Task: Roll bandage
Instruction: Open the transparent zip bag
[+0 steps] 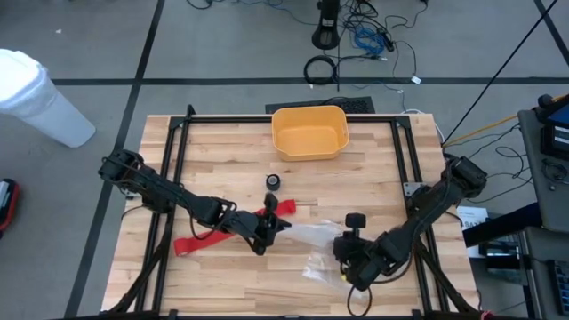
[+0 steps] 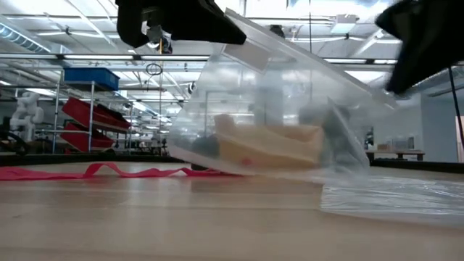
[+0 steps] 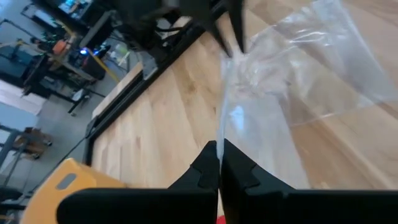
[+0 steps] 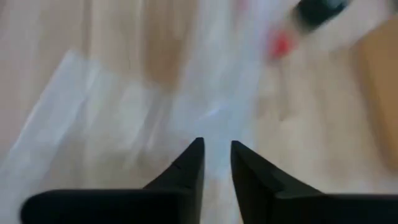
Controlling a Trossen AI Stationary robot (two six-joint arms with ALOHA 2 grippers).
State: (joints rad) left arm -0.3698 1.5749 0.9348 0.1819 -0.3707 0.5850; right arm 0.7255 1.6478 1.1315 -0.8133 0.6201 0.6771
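The red bandage [image 1: 209,238] lies unrolled as a wavy strip flat on the table's left half, also visible in the low view [image 2: 109,172]. A clear plastic bag [image 1: 316,244] stretches from its right end toward the near right. My left gripper [image 1: 265,229] is shut on the bag's left end, above the bandage's right end. My right gripper [image 1: 348,268] hovers over the bag's right part, its fingers [image 4: 193,165] a little apart with only bag [image 4: 124,112] beyond them. My left gripper pinches a thin edge of the bag [image 3: 221,134] between its two shut fingers, coming from the table's left and slanting slightly down. That end [image 2: 239,29] is lifted, and the bag's other part hangs in the air too; the clear plastic lying on the table is a separate piece. Whether my right gripper touches the bag I cannot tell.
A yellow bin [image 1: 309,132] stands at the far middle of the table. A small black roll [image 1: 273,181] sits between the bin and the bandage. Black frame rails [image 1: 178,178] run along the table's left, right and far sides.
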